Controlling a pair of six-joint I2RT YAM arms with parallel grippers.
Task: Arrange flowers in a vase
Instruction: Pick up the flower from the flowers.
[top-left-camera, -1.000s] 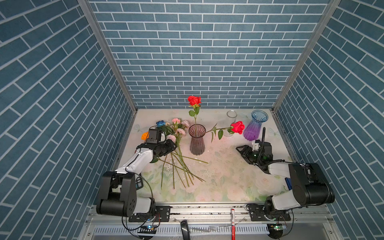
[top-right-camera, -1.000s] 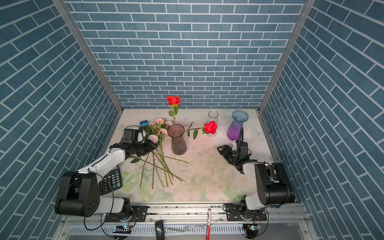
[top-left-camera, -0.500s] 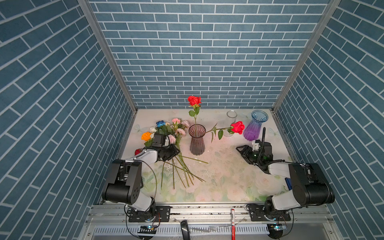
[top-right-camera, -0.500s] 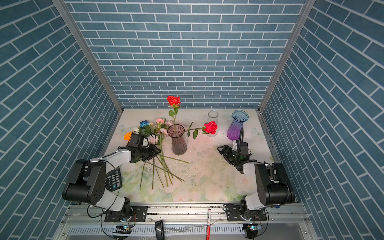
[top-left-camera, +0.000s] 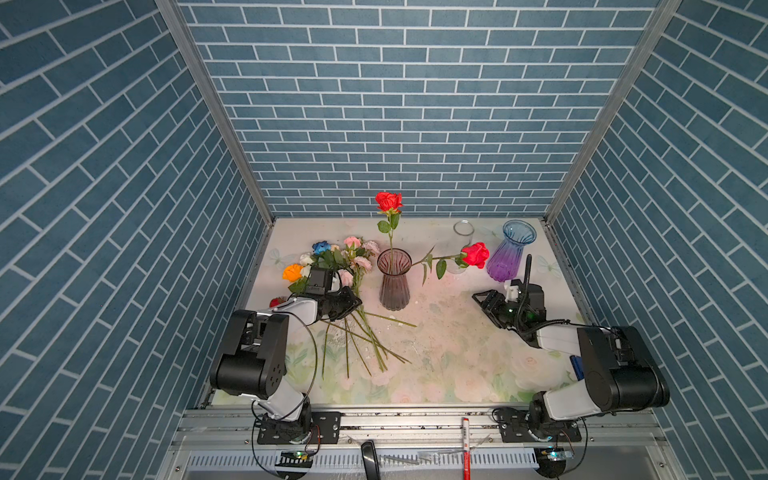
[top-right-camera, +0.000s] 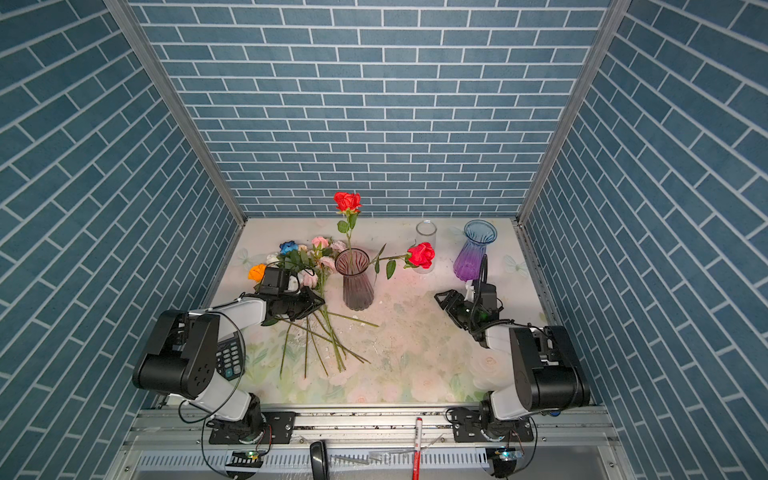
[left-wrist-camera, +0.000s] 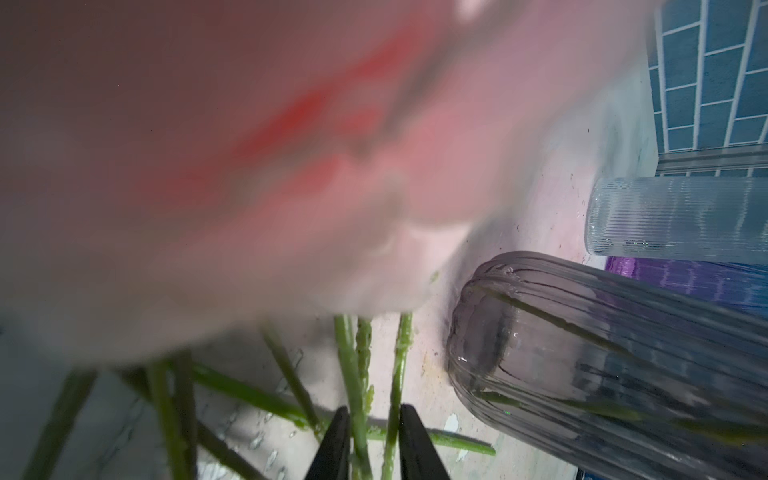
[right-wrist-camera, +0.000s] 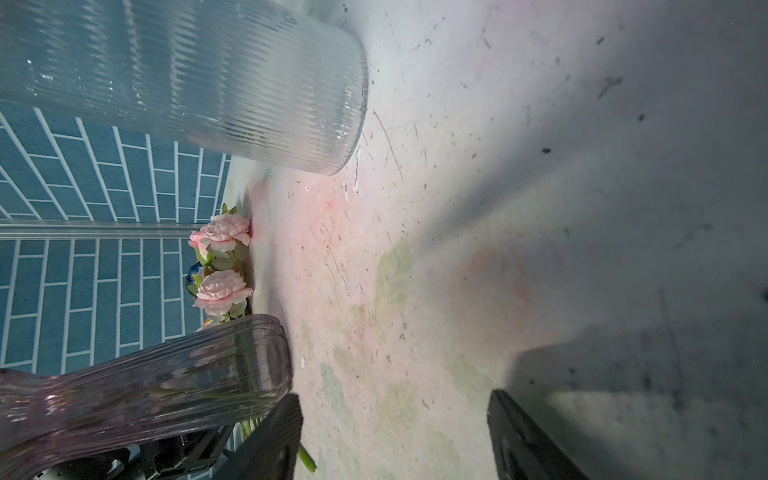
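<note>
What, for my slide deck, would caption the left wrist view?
Left gripper, jaws flanking two green stems beside the smoky glass vase.

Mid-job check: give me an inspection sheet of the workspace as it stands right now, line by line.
Surface: floral mat, scattered specks.
Job's things: smoky vase holds two red roses, an upright rose and a leaning rose; loose flowers heaped beside it, their stems fanned on the mat.
Clutter: clear glass, blue-purple vase, calculator, red marker at the front rail.
Grippers: left claw narrowed around two stems, grip unconfirmed; right claw open, empty.
Cables: thin cable looping at the left arm; black hose at the right wrist.
Surroundings: blue brick-pattern walls; metal corner posts and rails.
</note>
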